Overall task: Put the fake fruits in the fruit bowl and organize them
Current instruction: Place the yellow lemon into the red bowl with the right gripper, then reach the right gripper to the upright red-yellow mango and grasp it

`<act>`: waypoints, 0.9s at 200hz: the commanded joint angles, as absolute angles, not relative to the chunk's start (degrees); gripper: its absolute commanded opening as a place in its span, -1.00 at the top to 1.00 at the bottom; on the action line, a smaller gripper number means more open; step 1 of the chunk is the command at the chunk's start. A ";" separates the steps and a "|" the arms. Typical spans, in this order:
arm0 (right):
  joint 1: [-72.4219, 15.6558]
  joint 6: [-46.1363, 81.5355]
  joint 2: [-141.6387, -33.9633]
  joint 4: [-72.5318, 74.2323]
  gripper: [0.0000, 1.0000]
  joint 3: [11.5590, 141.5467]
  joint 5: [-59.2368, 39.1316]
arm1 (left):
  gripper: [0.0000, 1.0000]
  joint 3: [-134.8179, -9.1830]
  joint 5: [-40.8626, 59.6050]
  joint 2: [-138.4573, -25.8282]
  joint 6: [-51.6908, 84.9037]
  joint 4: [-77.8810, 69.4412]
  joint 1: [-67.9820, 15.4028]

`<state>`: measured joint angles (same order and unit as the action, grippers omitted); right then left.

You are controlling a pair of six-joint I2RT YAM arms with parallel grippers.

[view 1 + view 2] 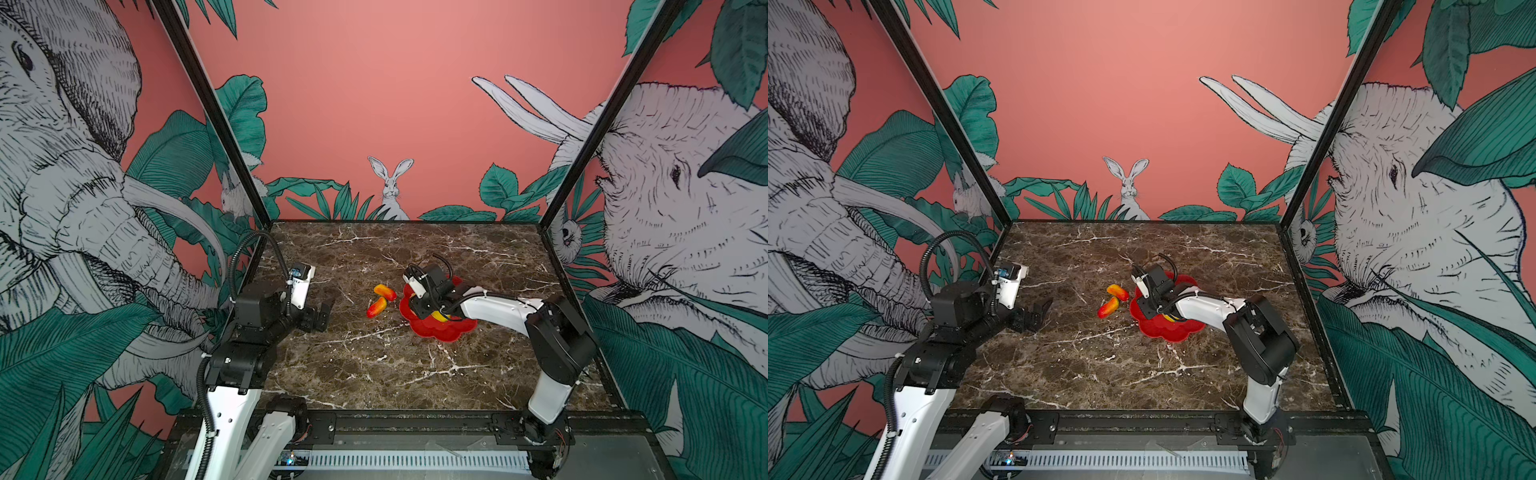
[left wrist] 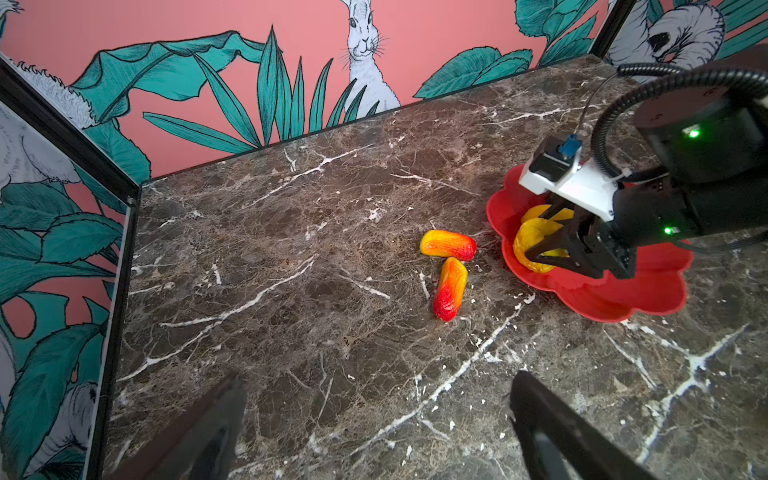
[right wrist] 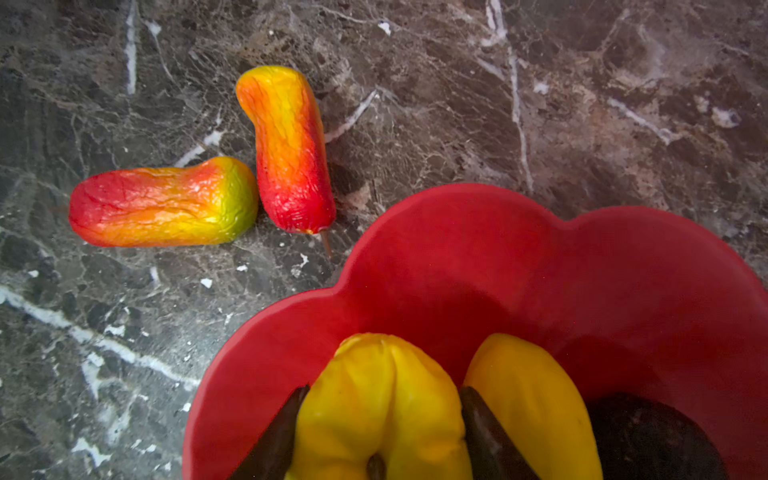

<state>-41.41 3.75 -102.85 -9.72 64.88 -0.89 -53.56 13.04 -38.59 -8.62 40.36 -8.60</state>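
Note:
The red flower-shaped fruit bowl [image 1: 440,332] [image 1: 1167,330] [image 3: 457,249] sits right of the table's middle. My right gripper [image 3: 385,390] [image 2: 544,239] reaches into it, shut on the bumpy yellow fruit [image 3: 382,415] [image 2: 532,241]. Beside that fruit in the bowl lie a smooth yellow fruit [image 3: 532,395] and a blackish one [image 3: 648,440]. Two red-orange tapered fruits [image 1: 385,291] [image 1: 377,308] [image 2: 448,245] [image 2: 449,289] lie touching on the marble just left of the bowl. Over bare table at the left, my left gripper [image 1: 322,313] [image 2: 378,378] hangs open and holds nothing.
The brown marble tabletop [image 1: 374,365] is framed by black posts and patterned walls on three sides. A black rail [image 1: 415,424] runs along the front edge, where both arm bases sit.

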 commanded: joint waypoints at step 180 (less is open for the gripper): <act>-45.44 -5.05 -98.67 -21.05 -0.99 81.29 -3.20 | -0.99 -52.50 13.45 -37.05 -8.89 39.36 -8.79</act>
<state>-42.96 -3.51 -95.11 -19.64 77.73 0.54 -53.45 13.04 -38.30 -8.62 40.36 -8.60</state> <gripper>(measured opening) 0.994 0.996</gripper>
